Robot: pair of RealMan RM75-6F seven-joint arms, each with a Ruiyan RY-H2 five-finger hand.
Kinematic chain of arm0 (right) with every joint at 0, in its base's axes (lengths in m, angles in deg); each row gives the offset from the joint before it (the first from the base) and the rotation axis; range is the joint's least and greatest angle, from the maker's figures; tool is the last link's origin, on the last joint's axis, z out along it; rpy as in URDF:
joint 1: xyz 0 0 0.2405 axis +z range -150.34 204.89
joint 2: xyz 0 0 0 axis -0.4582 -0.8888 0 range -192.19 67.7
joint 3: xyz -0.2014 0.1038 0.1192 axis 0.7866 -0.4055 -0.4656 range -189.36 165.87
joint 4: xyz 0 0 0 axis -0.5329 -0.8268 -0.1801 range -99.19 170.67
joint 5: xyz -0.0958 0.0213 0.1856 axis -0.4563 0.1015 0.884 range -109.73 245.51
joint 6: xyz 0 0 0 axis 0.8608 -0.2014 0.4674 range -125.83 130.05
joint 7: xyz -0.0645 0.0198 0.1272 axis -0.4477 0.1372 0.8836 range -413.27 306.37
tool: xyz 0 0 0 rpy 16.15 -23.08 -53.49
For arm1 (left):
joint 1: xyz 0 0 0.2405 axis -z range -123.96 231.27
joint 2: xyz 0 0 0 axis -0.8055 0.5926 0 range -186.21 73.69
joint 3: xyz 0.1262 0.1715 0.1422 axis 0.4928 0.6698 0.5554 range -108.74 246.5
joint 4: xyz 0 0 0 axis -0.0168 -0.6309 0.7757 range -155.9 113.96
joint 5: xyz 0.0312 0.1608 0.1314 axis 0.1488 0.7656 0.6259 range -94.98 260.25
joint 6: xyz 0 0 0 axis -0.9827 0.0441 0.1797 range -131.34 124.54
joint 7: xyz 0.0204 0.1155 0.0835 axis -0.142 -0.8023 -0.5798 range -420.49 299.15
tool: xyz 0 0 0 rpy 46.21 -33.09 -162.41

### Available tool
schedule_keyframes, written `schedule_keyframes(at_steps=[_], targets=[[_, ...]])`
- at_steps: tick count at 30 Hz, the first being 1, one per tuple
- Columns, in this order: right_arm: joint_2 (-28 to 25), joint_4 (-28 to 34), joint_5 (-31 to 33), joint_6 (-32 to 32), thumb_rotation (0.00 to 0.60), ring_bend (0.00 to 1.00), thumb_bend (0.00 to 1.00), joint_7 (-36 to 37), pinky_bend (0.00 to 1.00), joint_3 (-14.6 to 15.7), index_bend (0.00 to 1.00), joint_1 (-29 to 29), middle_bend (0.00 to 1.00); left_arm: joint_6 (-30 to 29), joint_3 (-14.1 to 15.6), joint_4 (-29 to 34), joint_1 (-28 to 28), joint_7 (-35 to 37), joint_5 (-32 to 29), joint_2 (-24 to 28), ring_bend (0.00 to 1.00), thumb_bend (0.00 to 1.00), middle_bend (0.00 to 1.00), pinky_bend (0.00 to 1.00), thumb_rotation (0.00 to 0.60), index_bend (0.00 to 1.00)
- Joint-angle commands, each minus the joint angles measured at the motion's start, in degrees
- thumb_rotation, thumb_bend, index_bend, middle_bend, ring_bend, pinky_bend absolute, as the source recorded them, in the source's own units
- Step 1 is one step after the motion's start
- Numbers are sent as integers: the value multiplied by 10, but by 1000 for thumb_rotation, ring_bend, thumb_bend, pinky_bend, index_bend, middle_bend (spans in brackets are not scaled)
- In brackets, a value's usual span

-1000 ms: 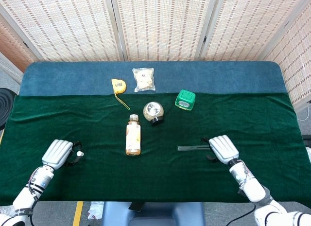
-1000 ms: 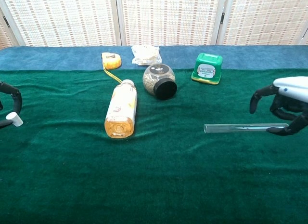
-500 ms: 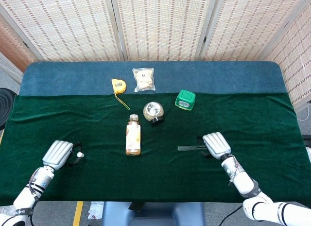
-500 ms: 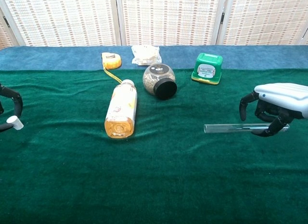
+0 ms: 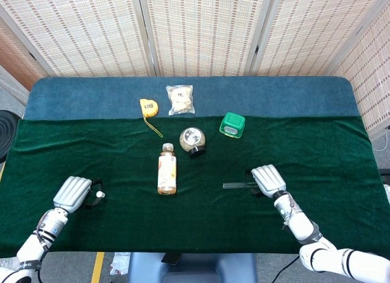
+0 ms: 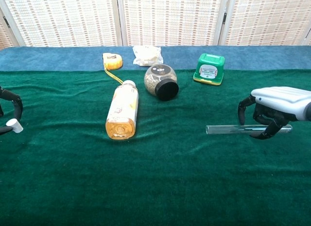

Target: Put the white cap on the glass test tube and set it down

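Glass test tube (image 6: 228,130) lies flat on the table (image 6: 160,187), right hand (image 6: 274,107) arched over it. Chest view shows fingers (image 6: 262,133) curled around it, grip unclear. Left hand (image 5: 73,193) pinches white cap (image 6: 14,125).

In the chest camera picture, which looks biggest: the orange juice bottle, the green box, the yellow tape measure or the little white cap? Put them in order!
Biggest to smallest, as they look in the chest view:
1. Orange juice bottle
2. Green box
3. Yellow tape measure
4. White cap

The tape measure and the box lie further from the camera than the bottle, so they may look smaller than they are.
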State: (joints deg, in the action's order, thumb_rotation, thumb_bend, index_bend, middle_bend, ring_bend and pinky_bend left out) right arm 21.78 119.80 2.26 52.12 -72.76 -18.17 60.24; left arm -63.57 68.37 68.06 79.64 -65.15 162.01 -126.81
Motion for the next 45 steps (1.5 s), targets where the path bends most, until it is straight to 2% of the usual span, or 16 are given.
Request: schedule_keyframes(at_steps=[1, 10, 17, 22, 27, 31, 38, 45], targets=[[1, -1, 4, -2, 600, 1000, 356, -3, 1000, 1, 483, 3, 912, 1, 0, -1, 0, 0, 0, 0, 893, 531, 1000, 836, 600, 606], [4, 1, 17, -2, 600, 1000, 374, -11, 1000, 4, 538, 12, 912, 3, 2, -4, -1, 3, 0, -1, 893, 532, 1000, 836, 600, 606], [6, 2, 25, -1, 600, 1000, 473, -16, 1000, 5, 589, 18, 913, 2, 3, -8, -4, 9, 1, 0, 893, 531, 1000, 836, 600, 606], [-3, 22, 9, 19, 600, 1000, 585, 5, 1000, -2, 664, 15, 925, -12, -3, -4, -7, 22, 7, 6, 893, 532, 1000, 836, 600, 606], [-23, 60, -23, 32, 600, 1000, 644, 70, 1000, -11, 726, 7, 942, -34, -18, 11, -9, 68, 17, 19, 892, 540, 1000, 836, 600, 606], [-31, 88, -58, 40, 600, 1000, 667, 152, 1000, -18, 753, 0, 954, -52, -33, 32, -8, 125, 31, 30, 893, 542, 1000, 836, 600, 606], [-9, 91, -99, 39, 600, 1000, 708, 293, 1000, -30, 787, 1, 962, -66, -50, 55, 3, 192, 56, 33, 893, 547, 1000, 836, 600, 607], [22, 93, -111, 36, 600, 1000, 715, 355, 1000, -45, 796, 17, 965, -102, -72, 79, 9, 226, 75, 20, 893, 554, 1000, 836, 600, 615]])
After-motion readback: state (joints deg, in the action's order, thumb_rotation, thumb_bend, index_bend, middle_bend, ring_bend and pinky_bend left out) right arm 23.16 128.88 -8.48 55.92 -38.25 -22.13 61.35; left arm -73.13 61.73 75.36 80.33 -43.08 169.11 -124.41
